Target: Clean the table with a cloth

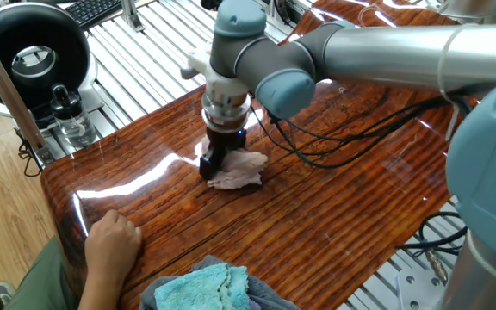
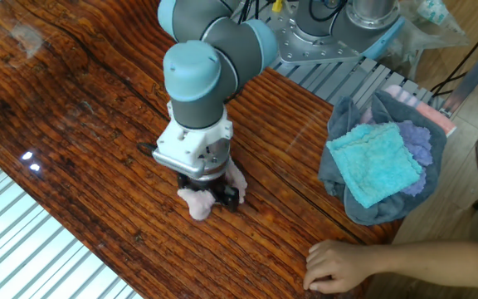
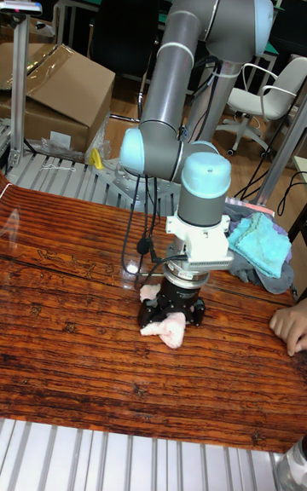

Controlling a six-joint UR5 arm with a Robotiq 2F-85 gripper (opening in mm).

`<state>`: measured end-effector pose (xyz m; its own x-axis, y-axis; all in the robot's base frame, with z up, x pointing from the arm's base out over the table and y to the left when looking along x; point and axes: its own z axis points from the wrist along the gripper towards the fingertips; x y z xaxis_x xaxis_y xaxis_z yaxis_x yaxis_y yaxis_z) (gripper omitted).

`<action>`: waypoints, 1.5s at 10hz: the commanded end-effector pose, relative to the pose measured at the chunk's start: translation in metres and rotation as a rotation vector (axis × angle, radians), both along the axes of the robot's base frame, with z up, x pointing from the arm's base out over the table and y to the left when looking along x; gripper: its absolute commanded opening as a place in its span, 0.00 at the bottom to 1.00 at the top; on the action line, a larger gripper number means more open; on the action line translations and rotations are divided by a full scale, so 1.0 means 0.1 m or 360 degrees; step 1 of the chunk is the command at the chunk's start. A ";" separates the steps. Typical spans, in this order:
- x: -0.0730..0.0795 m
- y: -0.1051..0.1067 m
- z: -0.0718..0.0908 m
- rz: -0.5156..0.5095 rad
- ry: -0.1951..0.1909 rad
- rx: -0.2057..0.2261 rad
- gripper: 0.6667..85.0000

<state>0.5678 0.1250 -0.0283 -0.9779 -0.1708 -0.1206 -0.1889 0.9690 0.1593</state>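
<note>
1 pink terry cloth (image 1: pixel 238 169) is being pinched by the closed jaws of the gripper (image 1: pixel 212 162) and pressed onto the glossy table (image 1: pixel 334 207); it could be dragged loose if grip is being lost.

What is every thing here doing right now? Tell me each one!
gripper: pointing down, pressing the pink cloth
pink cloth: crumpled, flat on the table under the gripper
table: shiny, bare around the cloth
turquoise cloth: lying on the pile of cloths, untouched
person's hand: resting at the table edge
</note>
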 end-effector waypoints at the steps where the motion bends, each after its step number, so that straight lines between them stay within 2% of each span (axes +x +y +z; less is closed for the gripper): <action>1: -0.05 0.09 0.10 -0.0071 0.0043 0.0158 0.00; 2: -0.04 0.16 0.09 -0.0100 0.0037 0.0151 0.00; 5: 0.08 0.71 -0.04 -0.0243 -0.0046 0.0111 0.00; 6: 0.09 0.81 -0.02 -0.0265 -0.0046 0.0126 0.00; 7: 0.04 0.82 0.07 -0.0285 -0.0018 0.0146 0.00; 8: -0.02 0.85 0.24 -0.0332 0.0044 0.0187 0.00; 9: -0.06 0.91 0.47 -0.0386 0.0146 0.0265 0.00; 10: 0.00 0.98 0.53 -0.0405 0.0140 0.0294 0.00; 11: 0.06 1.06 0.36 -0.0436 0.0060 0.0183 0.00; 12: 0.11 1.01 0.16 -0.0364 -0.0020 0.0032 0.00; 13: 0.15 0.80 0.07 -0.0259 -0.0056 -0.0150 0.00; 14: 0.13 0.58 0.15 -0.0203 -0.0028 -0.0301 0.00; 15: 0.11 0.44 0.27 -0.0160 -0.0019 -0.0374 0.00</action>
<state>0.5756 0.1941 -0.0119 -0.9932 -0.0290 -0.1128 -0.0369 0.9970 0.0685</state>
